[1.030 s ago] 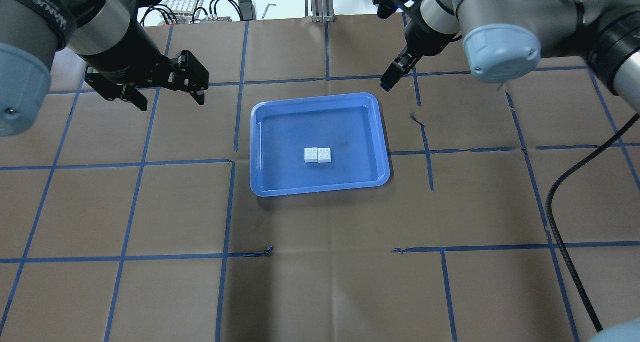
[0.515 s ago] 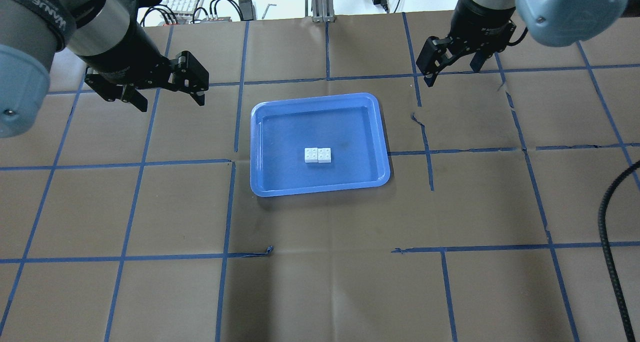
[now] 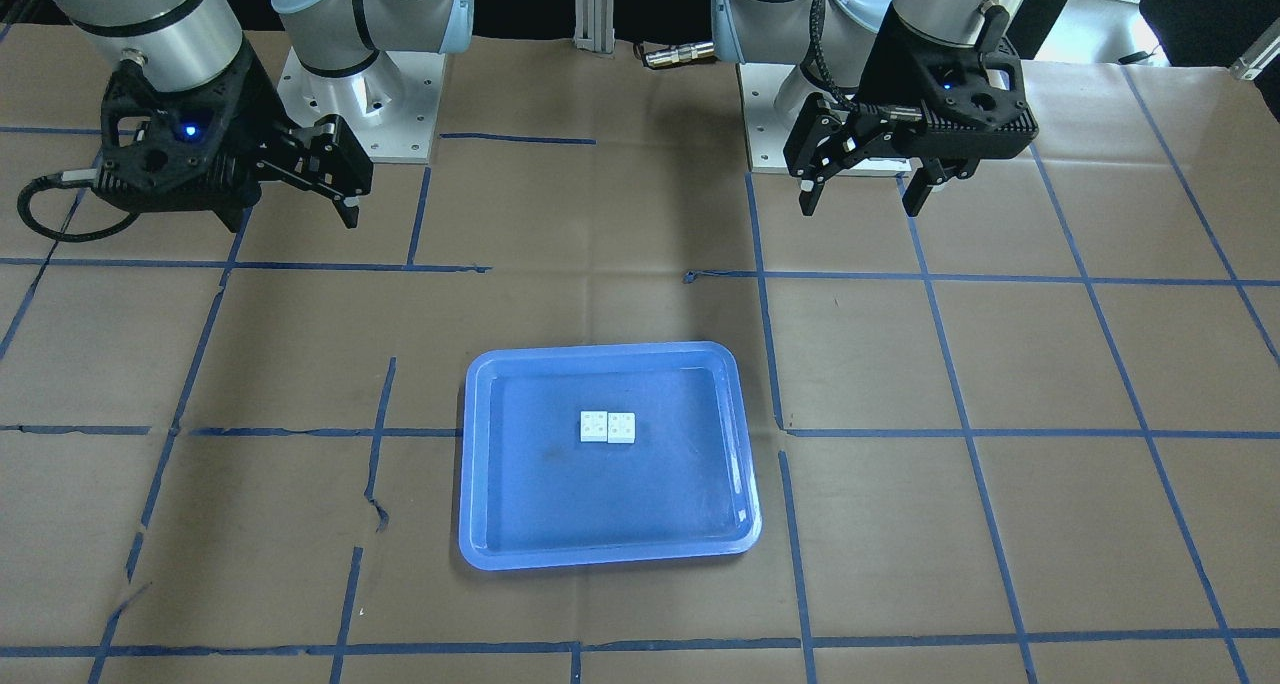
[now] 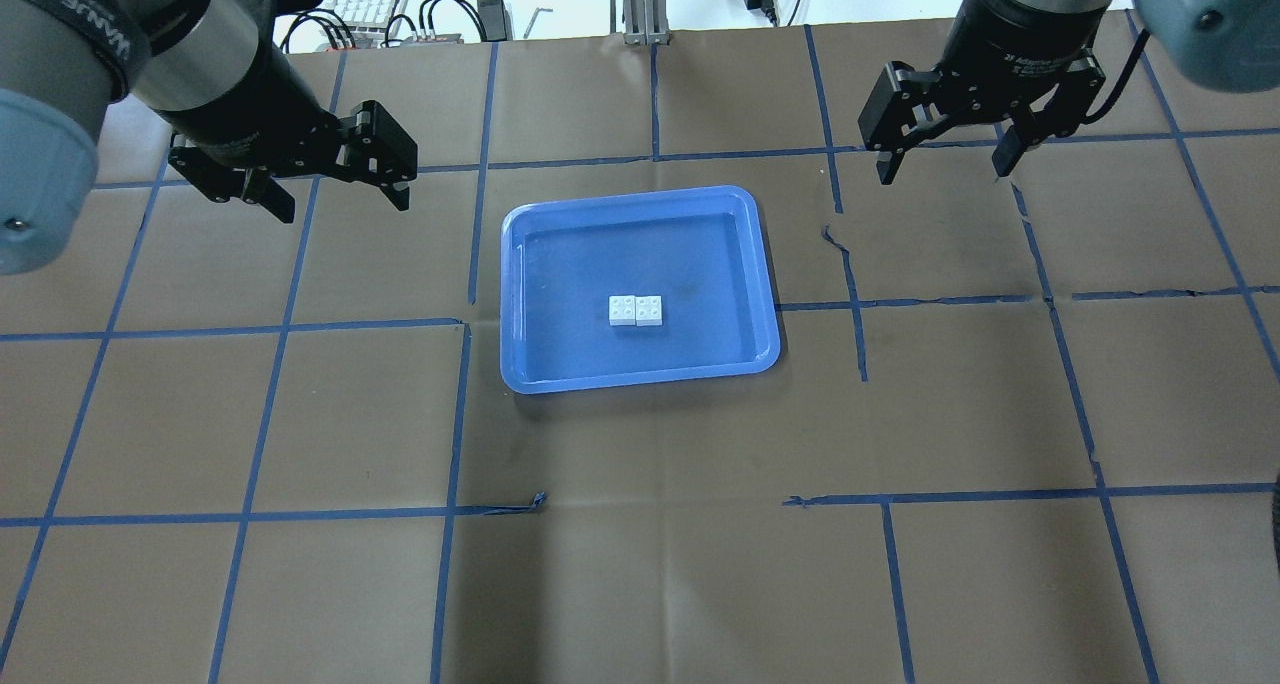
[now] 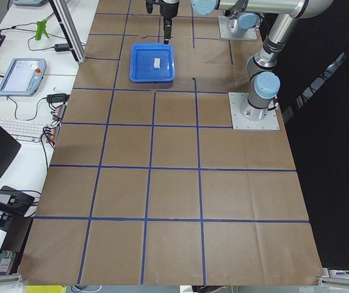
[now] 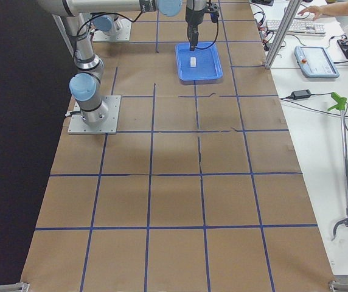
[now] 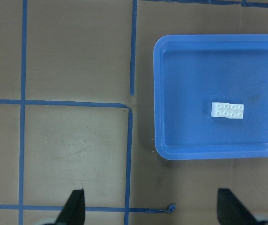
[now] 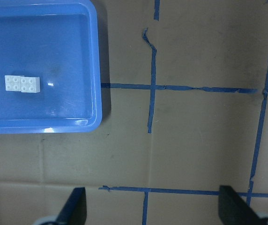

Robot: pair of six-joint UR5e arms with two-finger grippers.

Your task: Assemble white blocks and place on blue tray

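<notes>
Two white blocks [image 4: 636, 310] between end effectors [image 4: 343, 207] [image 4: 942, 172]

Two fixed cameras look steeply down on the table [image 4: 640, 564] from opposite long sides, two distant ones look along it from either end, and both wrist cameras face straight down from nearer above, all six sharing the blue tray [image 4: 580, 264].

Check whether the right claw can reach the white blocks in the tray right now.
Probably yes: right claw open and empty, white blocks lie uncovered in the blue tray, left claw off at the tray's other side.
</notes>
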